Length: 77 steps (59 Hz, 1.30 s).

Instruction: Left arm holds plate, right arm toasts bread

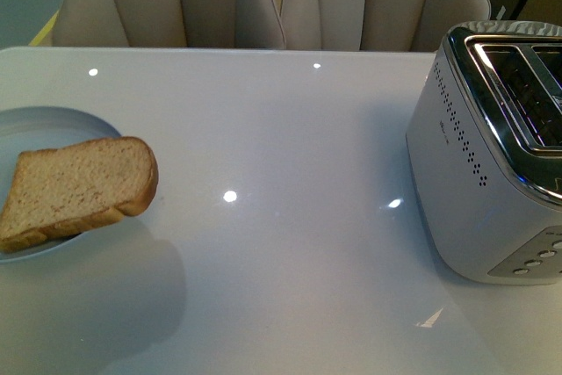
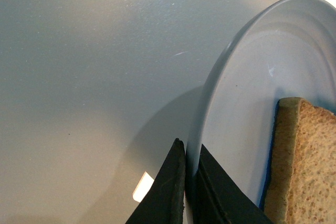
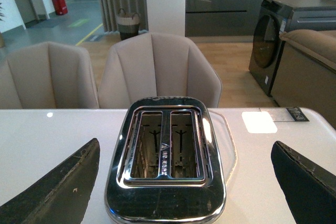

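One tan wholemeal bread slice (image 1: 77, 189) overhangs the pale round plastic plate (image 1: 35, 129) your left end effector (image 2: 190, 149) pinches — a tilt could spill it.

Bread (image 1: 79, 189) is tan (crust darker), plate (image 1: 44, 125) pale blue.

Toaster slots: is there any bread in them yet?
No; both slots of the toaster are empty, and the bread lies on the plate.

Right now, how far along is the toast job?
Done: the left gripper is shut on the plate at its rim. In hand: the right gripper is open, aimed at the toaster, whose slots are empty. Left: the bread lies on the plate, ungrasped; it must be picked up and loaded.
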### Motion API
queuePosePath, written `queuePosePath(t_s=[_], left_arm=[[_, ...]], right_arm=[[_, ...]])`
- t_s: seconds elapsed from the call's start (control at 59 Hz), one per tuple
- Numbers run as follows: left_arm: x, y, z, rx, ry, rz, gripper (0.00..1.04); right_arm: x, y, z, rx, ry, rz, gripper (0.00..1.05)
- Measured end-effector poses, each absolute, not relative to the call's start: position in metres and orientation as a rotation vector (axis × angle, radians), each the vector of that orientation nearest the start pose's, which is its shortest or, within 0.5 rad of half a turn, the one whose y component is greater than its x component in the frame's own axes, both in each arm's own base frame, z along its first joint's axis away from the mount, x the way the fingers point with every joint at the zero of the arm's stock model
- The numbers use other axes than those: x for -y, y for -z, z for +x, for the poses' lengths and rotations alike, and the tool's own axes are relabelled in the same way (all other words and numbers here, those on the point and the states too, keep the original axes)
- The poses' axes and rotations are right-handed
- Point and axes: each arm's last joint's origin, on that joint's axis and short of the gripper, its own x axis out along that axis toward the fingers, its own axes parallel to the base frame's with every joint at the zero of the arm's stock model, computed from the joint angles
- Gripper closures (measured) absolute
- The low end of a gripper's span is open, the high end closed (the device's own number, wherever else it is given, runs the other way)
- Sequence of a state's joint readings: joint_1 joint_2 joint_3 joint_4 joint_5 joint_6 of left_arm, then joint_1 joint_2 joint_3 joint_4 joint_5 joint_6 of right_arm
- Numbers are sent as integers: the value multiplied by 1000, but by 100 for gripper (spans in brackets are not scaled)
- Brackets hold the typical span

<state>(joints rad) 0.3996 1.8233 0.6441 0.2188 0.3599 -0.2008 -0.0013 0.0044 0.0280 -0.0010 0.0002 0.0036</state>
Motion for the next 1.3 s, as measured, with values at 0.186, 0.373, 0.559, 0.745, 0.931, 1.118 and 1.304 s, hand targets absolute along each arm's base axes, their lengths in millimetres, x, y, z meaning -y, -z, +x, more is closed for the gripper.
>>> queuePosePath(t_s=[0.186, 0.373, 0.559, 0.745, 0.931, 1.118, 1.304], left_arm=[[-76, -108, 272, -895, -86, -532, 102], [-31, -158, 286, -848, -7, -536, 102], [14, -191, 298, -827, 52, -524, 102], [47, -205, 302, -825, 105, -539, 102], [73, -215, 302, -822, 144, -570, 102], [91, -215, 297, -845, 157, -599, 102], [105, -216, 293, -861, 181, -612, 102]], right_arm=[[0, -173, 96, 23, 1, 4, 9], [0, -173, 96, 23, 1, 4, 9], [0, -173, 96, 23, 1, 4, 9], [0, -173, 96, 23, 1, 4, 9], [0, -173, 96, 23, 1, 4, 9], [0, -173, 96, 23, 1, 4, 9], [0, -169, 98, -300, 98, 38, 9]])
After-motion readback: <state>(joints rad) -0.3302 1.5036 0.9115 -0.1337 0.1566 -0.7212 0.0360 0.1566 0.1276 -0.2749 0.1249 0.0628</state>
